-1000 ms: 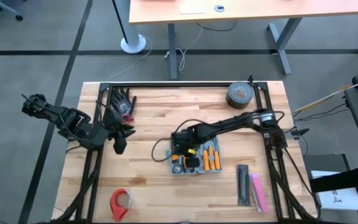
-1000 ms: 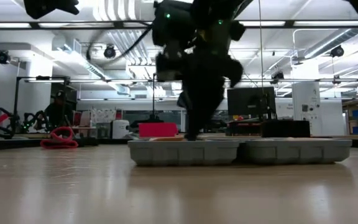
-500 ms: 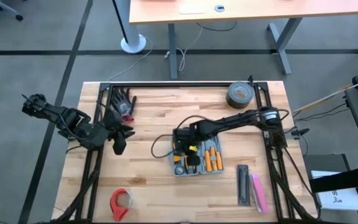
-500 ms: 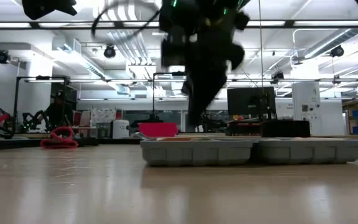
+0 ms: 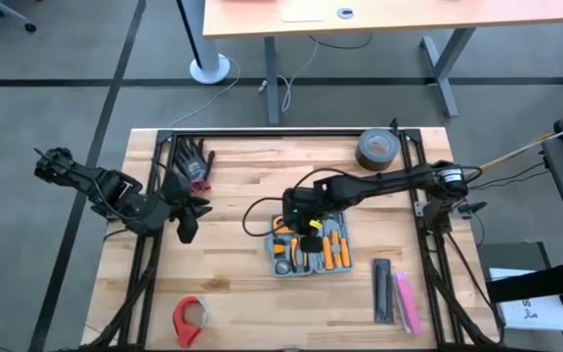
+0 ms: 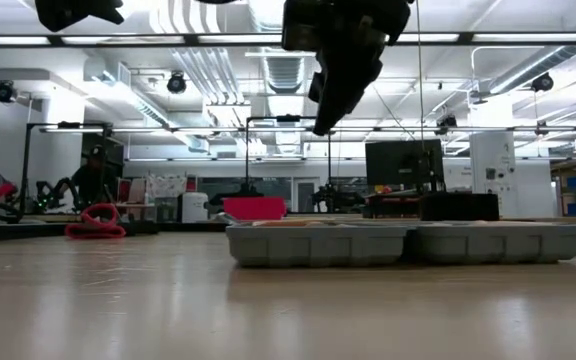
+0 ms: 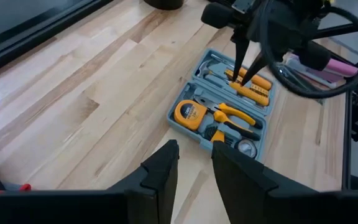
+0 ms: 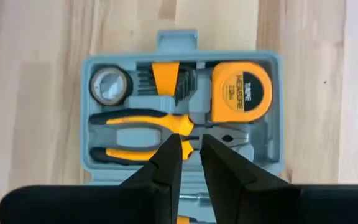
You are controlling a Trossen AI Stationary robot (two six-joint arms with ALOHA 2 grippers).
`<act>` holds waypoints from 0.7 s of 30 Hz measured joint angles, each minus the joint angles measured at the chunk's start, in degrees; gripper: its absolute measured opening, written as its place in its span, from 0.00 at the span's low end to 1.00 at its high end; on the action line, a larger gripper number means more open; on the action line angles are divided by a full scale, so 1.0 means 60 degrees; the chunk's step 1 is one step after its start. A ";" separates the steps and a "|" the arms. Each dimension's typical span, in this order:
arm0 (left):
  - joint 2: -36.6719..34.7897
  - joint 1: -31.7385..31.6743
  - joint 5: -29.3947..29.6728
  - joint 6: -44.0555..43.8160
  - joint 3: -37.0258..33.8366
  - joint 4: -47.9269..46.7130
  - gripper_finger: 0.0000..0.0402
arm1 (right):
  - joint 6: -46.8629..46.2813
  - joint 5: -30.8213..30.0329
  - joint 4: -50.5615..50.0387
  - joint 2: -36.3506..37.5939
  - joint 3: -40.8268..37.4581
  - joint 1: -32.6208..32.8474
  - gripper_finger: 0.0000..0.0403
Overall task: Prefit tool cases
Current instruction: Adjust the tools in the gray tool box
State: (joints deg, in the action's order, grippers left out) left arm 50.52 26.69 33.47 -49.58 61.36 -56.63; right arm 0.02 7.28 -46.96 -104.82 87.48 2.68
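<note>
At the table's [image 5: 233, 200] near edge, left of centre, lies a red tape dispenser [image 5: 190, 318]; near the right corner lie two narrow bars side by side, a black bar [image 5: 383, 289] and a pink bar [image 5: 406, 301]. Just beyond them, right of the table's middle, the tool case [image 5: 309, 246] lies open and flat on the wood, its grey tray filled with orange-handled tools — pliers [image 8: 143, 121], a yellow tape measure [image 8: 241, 91], a small roll [image 8: 109, 86] and a fan of hex keys [image 8: 180, 84].

The right gripper [image 5: 304, 217] hangs over the case's far half, pointing down at the pliers without touching them. Its fingers [image 8: 166, 163] stand a narrow slit apart and pinch nothing.

The left gripper [image 5: 186, 223] waits over the left part of the table, well apart from the case, fingers [image 7: 161, 169] slightly spread and empty.

Farther back — a pair of dark gloves [image 5: 194, 159] lies at the far left corner, and a roll of dark duct tape [image 5: 377, 149] at the far right.
</note>
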 joint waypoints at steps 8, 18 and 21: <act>0.0000 -0.0003 0.0000 0.0000 0.0000 0.0000 0.26 | 0.0008 0.0006 -0.0233 -0.0061 0.0000 0.0004 0.10; 0.0000 -0.0003 -0.0004 0.0000 0.0000 -0.0008 0.26 | 0.0010 0.0006 -0.0185 -0.0058 -0.0025 -0.0015 0.11; 0.0000 -0.0003 -0.0003 0.0000 0.0000 -0.0006 0.26 | 0.0002 0.0010 -0.0167 -0.0058 -0.0025 -0.0015 0.10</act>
State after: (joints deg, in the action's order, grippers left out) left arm 50.52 26.68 33.45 -49.58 61.36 -56.66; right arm 0.03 7.33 -47.97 -105.16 87.33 2.59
